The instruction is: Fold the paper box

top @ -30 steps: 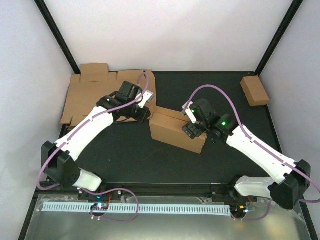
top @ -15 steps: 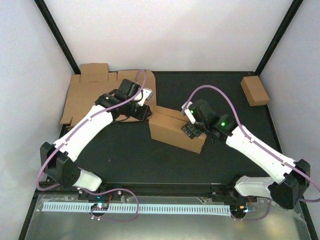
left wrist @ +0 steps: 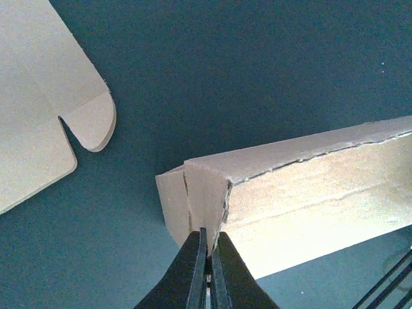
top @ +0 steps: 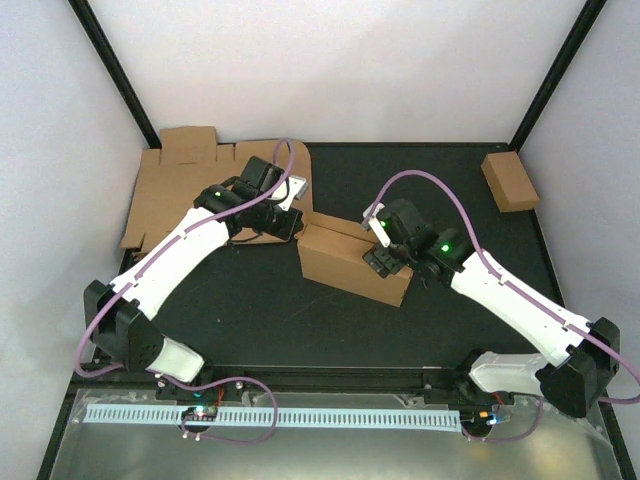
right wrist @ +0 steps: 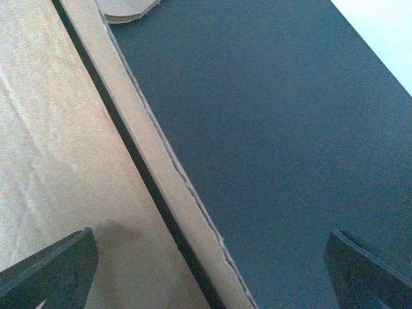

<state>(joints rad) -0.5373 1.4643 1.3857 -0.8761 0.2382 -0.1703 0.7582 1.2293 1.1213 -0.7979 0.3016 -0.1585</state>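
Kid: Box time! Where is the paper box (top: 352,262)?

Friend: It sits in the middle of the black mat (top: 250,310), between the two arms. It is partly folded, and its walls stand up.

Kid: What is the left gripper (left wrist: 206,237) doing?

Friend: Its fingers are pressed all the way together. The tips are right at a corner at the left end of the box, where two bits of wall meet. I cannot tell if a thin edge is pinched in there or if the tips only touch it.

Kid: And the right gripper (right wrist: 209,264)?

Friend: Wide open. One finger is over the cardboard and the other is over the mat, so the long wall runs between them. It holds nothing.

Kid: So what is the job now?

Friend: I think it is making that corner neat. The right one should squeeze the long wall softly so the box cannot slide. Then the left one can push the corner flap along its fold line, slow and straight.

Kid: What if it pushes hard?

Friend: The wall may bend in the wrong spot, or the whole box may tip.

Kid: What about the flat cardboard sheet (top: 180,195) on the far left and the little closed box (top: 510,182) in the far right corner?

Friend: They lie apart from it. Leave them alone.
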